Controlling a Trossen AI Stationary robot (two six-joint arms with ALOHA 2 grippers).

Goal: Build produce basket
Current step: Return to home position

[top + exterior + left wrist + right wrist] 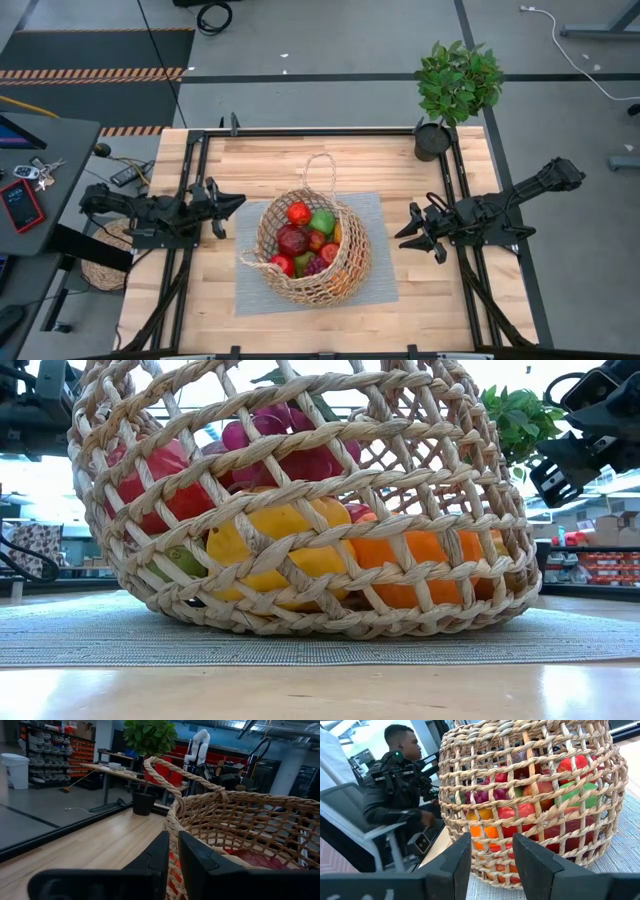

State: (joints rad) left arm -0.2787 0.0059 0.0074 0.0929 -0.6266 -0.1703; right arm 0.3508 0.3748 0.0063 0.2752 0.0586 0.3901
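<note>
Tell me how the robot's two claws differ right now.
The left gripper has its fingers pressed almost together; the right gripper has its fingers well apart. The left gripper looks across the rim of the basket, near a handle; the right gripper faces the basket's side wall. Both are empty, flank the basket without touching it, and point toward it.

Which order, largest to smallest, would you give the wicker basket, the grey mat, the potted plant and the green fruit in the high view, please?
1. grey mat
2. basket, its back handle reaching past the mat's edge
3. potted plant, perhaps flattered by standing nearer the overhead camera
4. green fruit
</note>
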